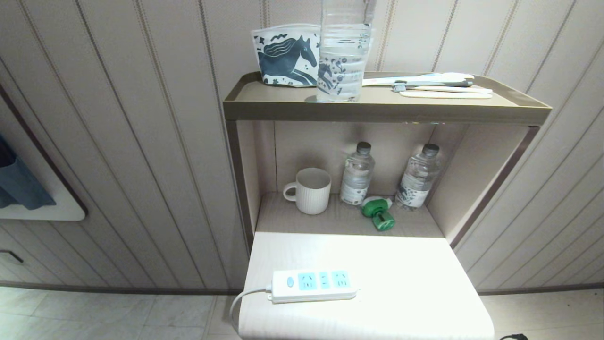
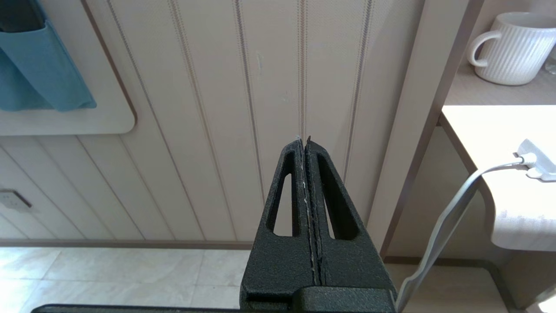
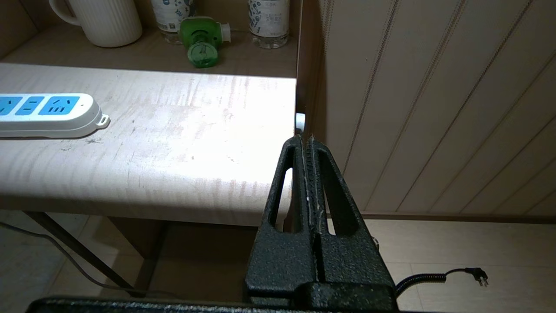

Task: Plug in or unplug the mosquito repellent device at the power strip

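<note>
Nothing has been picked up yet, so this looks like the very start of the plugging-in. The mosquito repellent device [image 1: 378, 213] lies on its side on the low shelf [image 1: 302, 222] at the far end of the counter [image 1: 415, 283], between two water bottles [image 1: 356, 174] and to the right of a ribbed white mug [image 1: 309, 190], unplugged. The power strip [image 1: 312, 285] sits well apart from it on the near left part of the counter, all its sockets free and its cord hanging off the left edge.

Both arms hang low, off to either side of the counter: the left gripper [image 2: 304, 141] and the right gripper [image 3: 303, 138] are each clenched on nothing.

The next move, I'd say, calls for one gripper to spread its jaws, reach to the far shelf and take the green unit so its prongs can be turned down toward a socket.

The bottle labels carry print, but it's too small to read.
</note>
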